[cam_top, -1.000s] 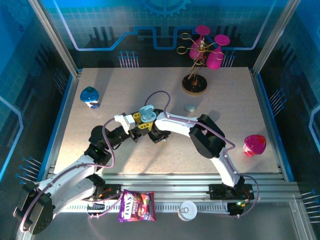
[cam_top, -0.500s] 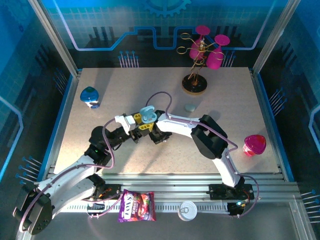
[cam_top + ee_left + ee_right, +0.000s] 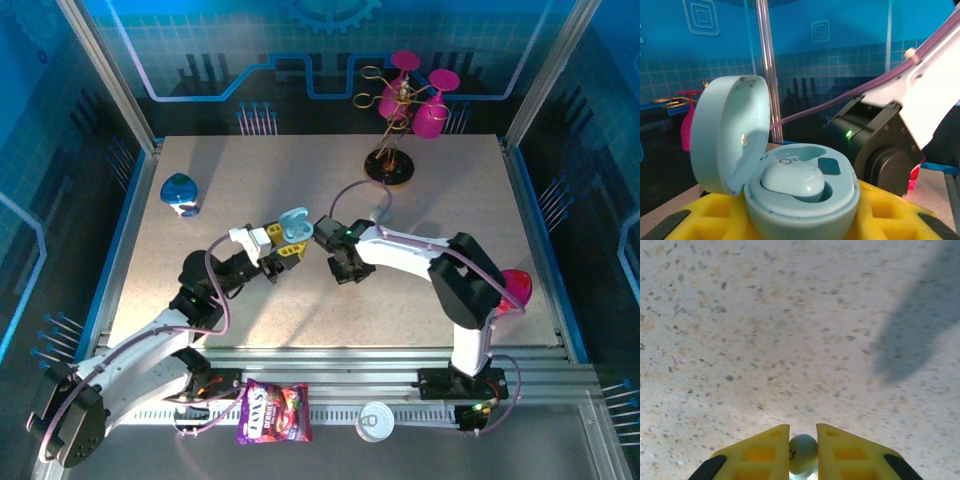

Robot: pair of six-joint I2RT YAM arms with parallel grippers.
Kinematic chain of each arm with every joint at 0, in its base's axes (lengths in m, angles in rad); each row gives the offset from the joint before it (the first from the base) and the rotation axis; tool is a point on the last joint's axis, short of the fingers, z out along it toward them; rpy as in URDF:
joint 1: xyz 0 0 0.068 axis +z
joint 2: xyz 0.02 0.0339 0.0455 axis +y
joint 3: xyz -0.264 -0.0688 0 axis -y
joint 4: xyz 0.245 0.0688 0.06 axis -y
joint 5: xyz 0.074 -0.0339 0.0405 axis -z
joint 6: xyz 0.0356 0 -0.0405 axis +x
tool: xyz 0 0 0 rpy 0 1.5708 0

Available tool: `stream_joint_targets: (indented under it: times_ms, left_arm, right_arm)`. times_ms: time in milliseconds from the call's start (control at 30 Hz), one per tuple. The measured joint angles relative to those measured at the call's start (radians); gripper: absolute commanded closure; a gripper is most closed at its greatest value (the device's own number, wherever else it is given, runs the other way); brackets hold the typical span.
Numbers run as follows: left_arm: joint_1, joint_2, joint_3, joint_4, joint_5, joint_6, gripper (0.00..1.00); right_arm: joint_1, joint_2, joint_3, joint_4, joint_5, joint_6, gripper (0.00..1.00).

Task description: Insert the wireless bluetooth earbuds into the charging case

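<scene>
Surroundings: blue round-topped object (image 3: 180,192) far left of the table. Gold wire stand (image 3: 389,165) at the back, carrying pink glasses (image 3: 431,115). Pink cup (image 3: 513,289) to the right, partly behind the right arm. Candy bag (image 3: 273,412) and white round lid (image 3: 377,420) on the front rail. None of these lies between the two grippers.

Surface: speckled beige table (image 3: 220,170). Blue panelled walls with circuit pattern, metal frame posts.

Left gripper (image 3: 283,247) is clamped on the light blue charging case (image 3: 805,210), lifted mid-table with its lid hinged open. A pale earbud (image 3: 792,182) sits in one well.

Right gripper (image 3: 802,432) pinches a mint earbud (image 3: 803,454) between its yellow fingers (image 3: 760,452), just right of the case, facing down over bare table.

Hard to make out: the mint earbud's lower half is cut off by the frame edge, and the case's second well is in shadow.
</scene>
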Motion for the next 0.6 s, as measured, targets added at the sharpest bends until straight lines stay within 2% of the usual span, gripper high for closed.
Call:
stream_joint_targets:
  times_ms: [267,433,600]
  left_arm:
    - [0.000,0.052,0.005,0.001,0.009,-0.019,0.71]
    - [0.000,0.100,0.005,0.009,0.009,-0.026,0.71]
    - [0.000,0.149,0.005,0.031,0.017,-0.032,0.71]
  right_arm:
    - [-0.070,-0.326,-0.143,0.080,-0.055,-0.013,0.83]
    - [-0.130,-0.537,-0.211,0.159,-0.183,-0.015,0.82]
    - [-0.148,-0.654,-0.219,0.230,-0.334,-0.011,0.82]
